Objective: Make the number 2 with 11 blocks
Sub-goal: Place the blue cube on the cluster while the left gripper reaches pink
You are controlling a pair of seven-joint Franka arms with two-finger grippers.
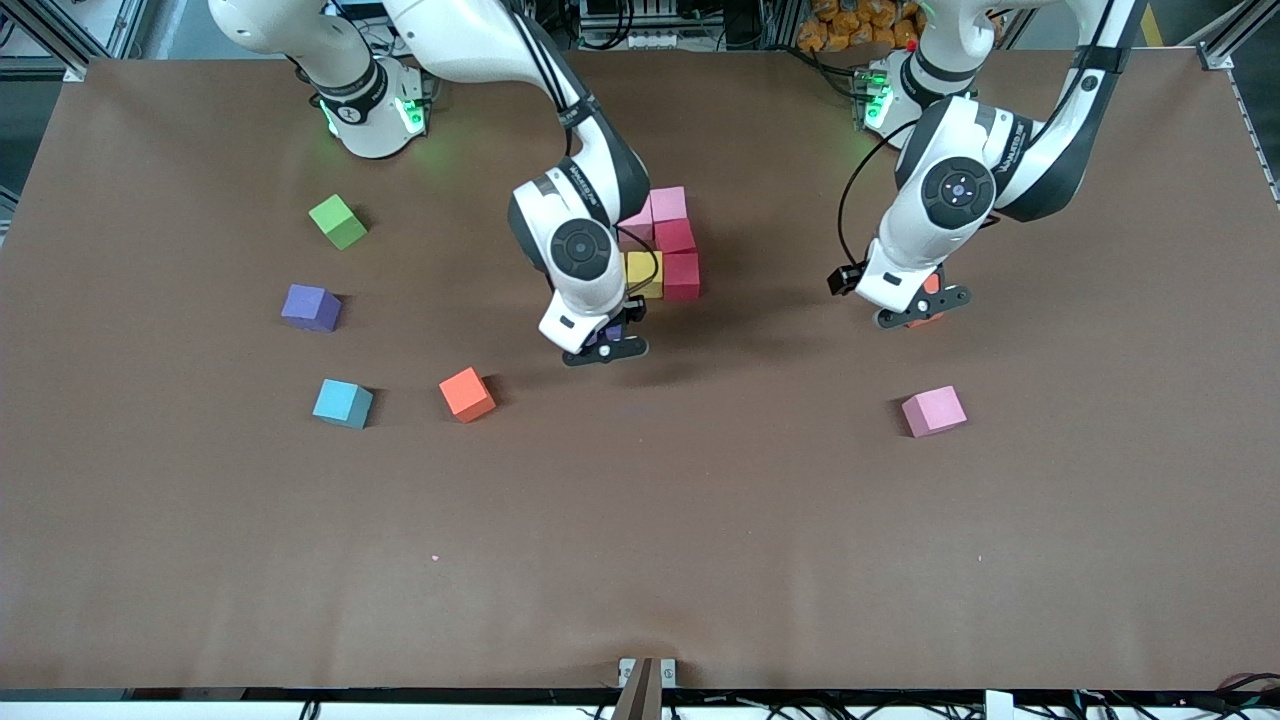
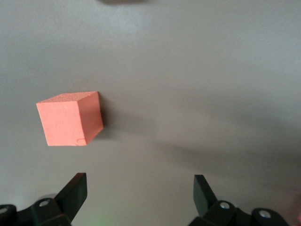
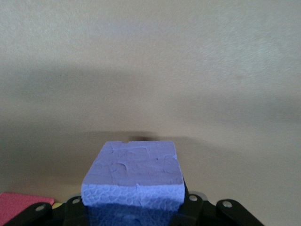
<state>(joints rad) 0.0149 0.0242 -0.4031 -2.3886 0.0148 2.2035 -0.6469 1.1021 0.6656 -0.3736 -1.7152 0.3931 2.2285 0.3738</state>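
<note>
Centre frame: right gripper pinching a purple cube just below the cluster; left gripper spread over an orange cube

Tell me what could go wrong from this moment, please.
1. The right gripper holds a purple block close to the built cluster; setting it down could push the yellow block or red block out of line.
2. The left gripper is open over an orange block that sits off-centre between its fingers, so closing could twist it or miss.
</note>
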